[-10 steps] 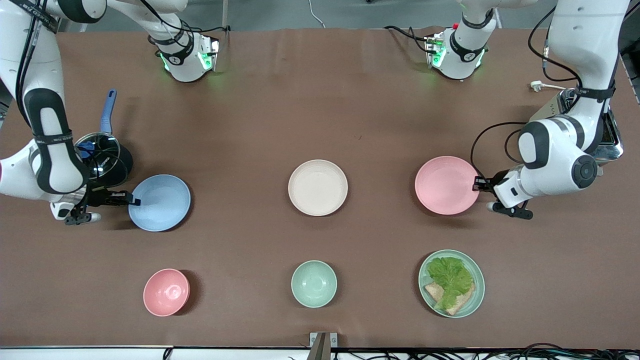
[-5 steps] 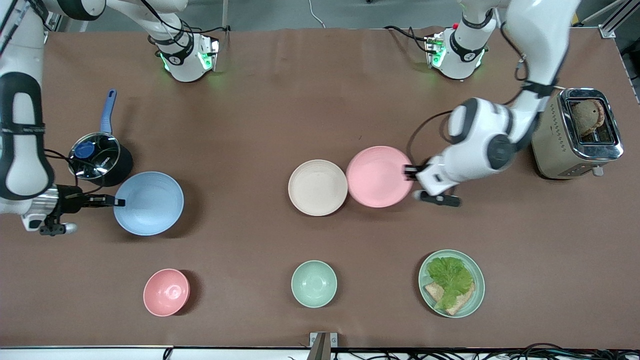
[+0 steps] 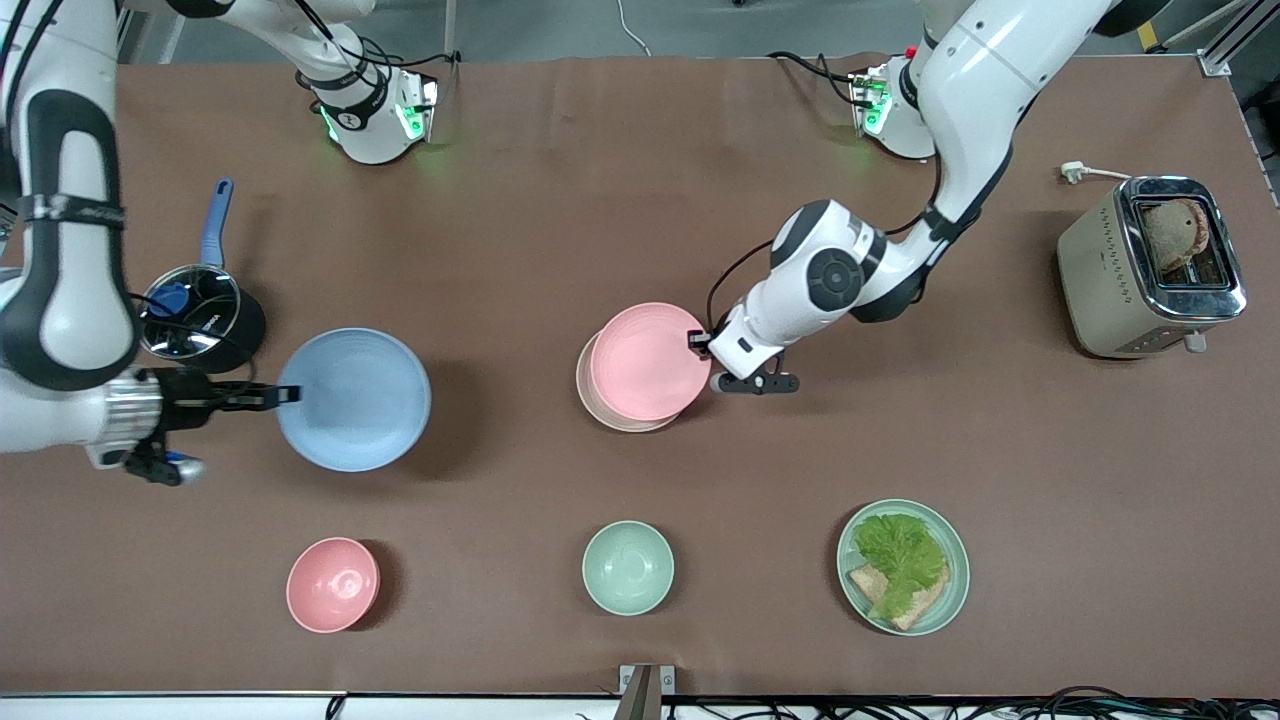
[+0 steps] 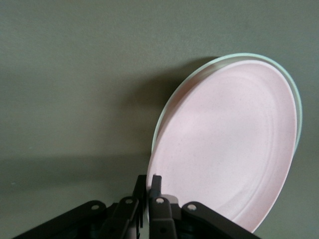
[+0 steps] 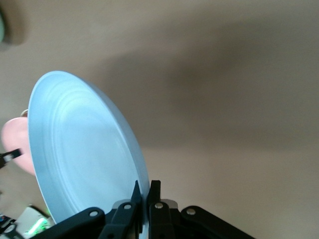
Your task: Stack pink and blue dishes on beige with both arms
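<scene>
The pale pink plate (image 3: 648, 362) (image 4: 229, 144) hangs tilted over the beige plate, which shows only as a cream crescent (image 3: 600, 412) (image 4: 162, 124) under it. I cannot tell whether the two plates touch. My left gripper (image 3: 697, 342) (image 4: 148, 185) is shut on the pink plate's rim at the side toward the left arm's end. The light blue plate (image 3: 355, 400) (image 5: 79, 149) is held up in the air over the table near the right arm's end. My right gripper (image 3: 285, 396) (image 5: 144, 191) is shut on its rim.
A black pot with a glass lid (image 3: 195, 318) stands beside the right gripper. A toaster (image 3: 1150, 265) sits at the left arm's end. Nearer the camera are a pink bowl (image 3: 333, 584), a mint bowl (image 3: 627, 567) and a mint plate with lettuce and bread (image 3: 903, 567).
The left arm carried the pink plate from the left arm's end of the table to over the beige plate. The right arm lifted the blue plate and shifted it toward the table's middle.
</scene>
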